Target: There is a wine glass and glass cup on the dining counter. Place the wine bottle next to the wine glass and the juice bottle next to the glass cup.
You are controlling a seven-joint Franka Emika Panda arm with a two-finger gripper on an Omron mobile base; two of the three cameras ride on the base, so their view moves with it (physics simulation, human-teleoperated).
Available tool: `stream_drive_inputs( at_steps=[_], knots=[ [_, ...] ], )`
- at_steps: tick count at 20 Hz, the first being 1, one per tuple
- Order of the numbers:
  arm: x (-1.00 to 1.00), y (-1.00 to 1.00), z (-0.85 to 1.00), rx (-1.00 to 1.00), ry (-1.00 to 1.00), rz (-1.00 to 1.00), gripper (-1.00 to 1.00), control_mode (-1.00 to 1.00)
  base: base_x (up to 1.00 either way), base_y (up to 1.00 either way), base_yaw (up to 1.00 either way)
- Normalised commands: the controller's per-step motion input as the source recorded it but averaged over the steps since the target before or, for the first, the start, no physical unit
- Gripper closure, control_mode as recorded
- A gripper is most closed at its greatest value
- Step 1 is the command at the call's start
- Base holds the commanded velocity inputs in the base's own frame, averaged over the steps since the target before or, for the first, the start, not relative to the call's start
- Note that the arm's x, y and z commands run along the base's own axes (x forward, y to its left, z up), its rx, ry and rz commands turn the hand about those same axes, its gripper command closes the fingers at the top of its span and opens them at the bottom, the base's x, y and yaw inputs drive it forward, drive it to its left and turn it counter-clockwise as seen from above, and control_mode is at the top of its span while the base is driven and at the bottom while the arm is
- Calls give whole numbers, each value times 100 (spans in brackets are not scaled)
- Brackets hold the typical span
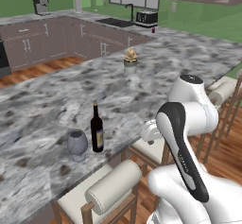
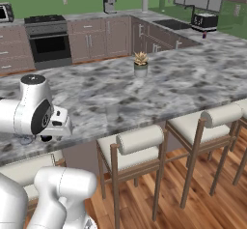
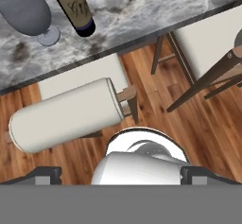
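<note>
The tool (image 3: 121,175) stands with its two tips wide apart at the bottom of the hand view, empty, pointing down over a stool (image 3: 66,114) and the wooden floor (image 3: 156,109). In that view's upper left, one wine bottle (image 3: 73,5) stands upright just beside one wine glass (image 3: 28,10) on the marbled tabletop (image 3: 142,10); the bottle's pale label carries dark lettering too blurred to read. In the left base view the bottle (image 1: 97,128) and glass (image 1: 77,145) sit lower left of centre, near the tabletop's (image 1: 56,95) front edge. One glass cup (image 2: 112,109), nearly see-through, stands at the middle of the right base view, well apart from one potted plant (image 2: 140,64) above it. A small reddish juice bottle (image 1: 153,29) stands by a toaster (image 1: 146,17) at the top of the left base view. Several stools (image 2: 135,148) line the right base view.
</note>
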Motion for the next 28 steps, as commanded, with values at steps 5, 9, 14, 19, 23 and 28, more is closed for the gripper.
stream_drive_inputs(
  at_steps=[5, 9, 14, 19, 23, 28],
  knots=[
    [0, 0, 0, 0, 0, 0, -100, -100, 0, 0, 0],
    [-1, 0, 0, 1, 0, 0, -100, 100, -7, 0, 0],
    [0, 0, 0, 0, 0, 0, -100, 100, -51, 0, -4],
    [0, 0, 0, 0, 0, 0, -100, 100, -67, 0, -3],
    [0, 0, 0, 0, 0, 0, -100, 100, -77, 0, 0],
    [0, 0, 0, 0, 0, 0, -100, 100, -65, 24, 28]
  ],
)
